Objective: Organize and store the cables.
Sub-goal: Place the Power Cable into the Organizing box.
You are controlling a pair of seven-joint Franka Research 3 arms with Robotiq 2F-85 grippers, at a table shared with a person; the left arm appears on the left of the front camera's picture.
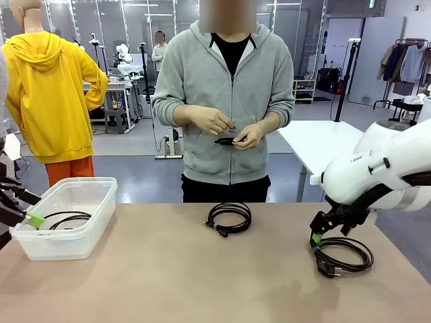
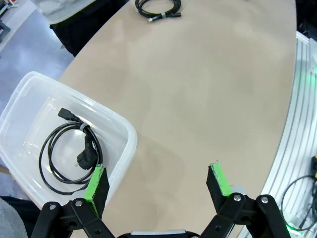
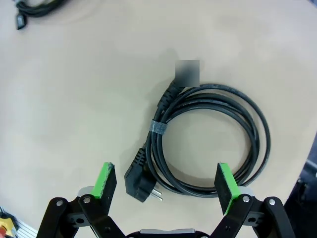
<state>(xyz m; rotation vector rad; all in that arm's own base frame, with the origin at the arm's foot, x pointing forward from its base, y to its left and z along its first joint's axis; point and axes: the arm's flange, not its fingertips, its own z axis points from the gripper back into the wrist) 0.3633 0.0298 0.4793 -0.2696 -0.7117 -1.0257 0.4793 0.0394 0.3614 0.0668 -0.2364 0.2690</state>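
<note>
Three coiled cables, two tools | first cable lies in the one clear bin at the counter's left end | second cable sits mid-counter | third cable lies directly under the right tool, spread wide, empty | left tool hangs by the bin, spread wide, empty | person's hands hold one small black item

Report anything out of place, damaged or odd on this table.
Nothing stands out. One coil lies in the clear bin; the middle coil and the right-hand coil lie neatly wound on the table, awaiting storage.
</note>
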